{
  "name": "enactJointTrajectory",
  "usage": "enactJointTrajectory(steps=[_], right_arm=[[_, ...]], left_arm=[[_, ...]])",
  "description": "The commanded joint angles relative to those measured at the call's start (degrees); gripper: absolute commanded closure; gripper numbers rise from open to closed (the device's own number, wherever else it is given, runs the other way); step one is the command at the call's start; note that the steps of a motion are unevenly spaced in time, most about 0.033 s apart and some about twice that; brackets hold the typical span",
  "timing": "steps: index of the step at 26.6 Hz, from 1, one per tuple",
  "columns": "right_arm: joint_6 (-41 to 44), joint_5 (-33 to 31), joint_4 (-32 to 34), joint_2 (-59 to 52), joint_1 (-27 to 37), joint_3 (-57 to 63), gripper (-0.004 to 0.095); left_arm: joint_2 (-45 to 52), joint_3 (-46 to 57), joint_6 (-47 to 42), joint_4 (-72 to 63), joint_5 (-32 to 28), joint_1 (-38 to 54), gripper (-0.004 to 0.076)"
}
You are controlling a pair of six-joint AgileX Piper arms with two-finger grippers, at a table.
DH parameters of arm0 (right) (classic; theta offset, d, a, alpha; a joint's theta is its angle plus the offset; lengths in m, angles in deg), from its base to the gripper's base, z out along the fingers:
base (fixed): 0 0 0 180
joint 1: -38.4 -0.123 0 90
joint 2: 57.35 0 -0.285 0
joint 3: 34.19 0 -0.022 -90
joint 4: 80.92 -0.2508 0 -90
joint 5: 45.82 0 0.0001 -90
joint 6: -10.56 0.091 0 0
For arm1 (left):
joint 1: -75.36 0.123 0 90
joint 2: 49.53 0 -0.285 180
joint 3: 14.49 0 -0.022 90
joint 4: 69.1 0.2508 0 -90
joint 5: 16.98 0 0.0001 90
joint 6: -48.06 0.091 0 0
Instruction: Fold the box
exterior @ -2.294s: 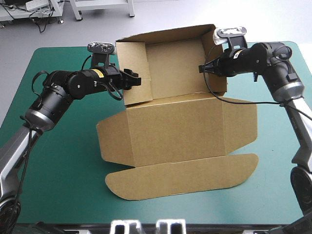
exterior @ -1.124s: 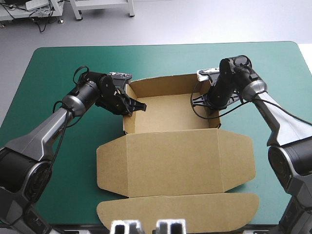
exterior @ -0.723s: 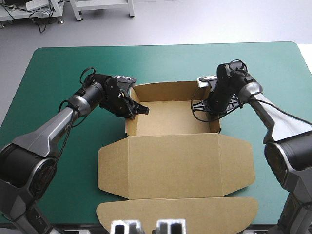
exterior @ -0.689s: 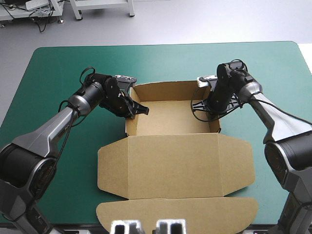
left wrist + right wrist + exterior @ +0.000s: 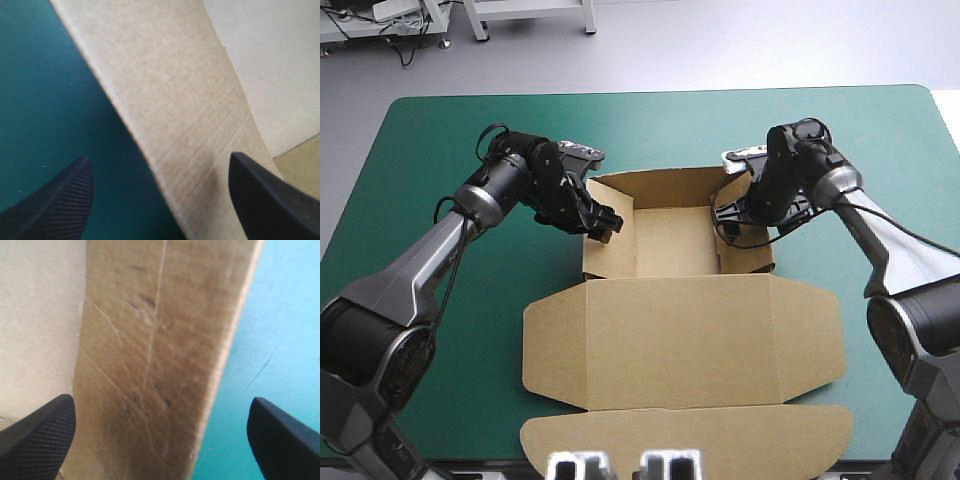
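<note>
The brown box (image 5: 675,290) lies in the middle of the teal-green cover (image 5: 440,140); its far part stands as an open tray (image 5: 675,245) with the walls raised, and the lid (image 5: 680,340) lies flat on the near side of the tray; beyond the lid a long tuck flap (image 5: 685,435) with rounded corners lies flat too, close to the table's near edge; the left gripper (image 5: 603,222) is at the tray's left wall, about midway along it, and the right gripper (image 5: 725,215) is at the tray's right wall, just opposite; each arm reaches in from its own side of the table, the tray between them; in the left wrist view the black fingers (image 5: 60,205) stand wide apart, holding nothing; the brown wall runs up between them, one finger on the outer side over the cover, the other on the inner side over the board; in the right wrist view the fingers (image 5: 35,435) are spread just as wide, astride the right wall, one toward the tray's pale inside, the other out over the cover; whether any finger touches the board I cannot tell from these views
</note>
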State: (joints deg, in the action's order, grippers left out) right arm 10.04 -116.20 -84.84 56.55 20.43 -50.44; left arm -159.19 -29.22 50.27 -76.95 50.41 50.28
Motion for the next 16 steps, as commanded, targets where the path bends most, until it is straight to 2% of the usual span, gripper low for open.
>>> enactJointTrajectory(steps=[1,2,5,8,13,14,16], right_arm=[[-0.9,-1.2,0.1,-6.4,0.0,-4.8,0.0045],[-1.3,-1.2,0.2,-8.1,0.0,-5.8,0.0045],[-3.4,-1.2,0.2,-12.7,0.0,-6.7,0.0045],[-3.8,-1.2,1.1,-16.0,0.0,-6.7,0.0045],[-4.7,-1.2,1.6,-20.1,0.0,-6.7,0.0045],[-4.7,-1.2,1.6,-20.6,0.0,-6.7,0.0045],[-4.9,-1.2,1.6,-21.0,0.0,-6.7,0.0045]], left_arm=[[3.1,-7.2,-0.4,1.4,4.4,-0.2,0.0182],[3.1,-10.0,-0.4,1.8,6.3,-0.2,0.0183],[5.3,-14.4,-0.3,1.3,6.3,-0.2,0.0222],[8.6,-14.9,2.3,1.7,6.3,-0.2,0.035],[16.7,-10.9,4.7,7.9,6.3,-0.2,0.0681],[19.0,-9.7,5.2,8.4,6.3,-0.2,0.0724],[23.7,-6.2,6.2,9.4,6.3,-0.2,0.0727]])
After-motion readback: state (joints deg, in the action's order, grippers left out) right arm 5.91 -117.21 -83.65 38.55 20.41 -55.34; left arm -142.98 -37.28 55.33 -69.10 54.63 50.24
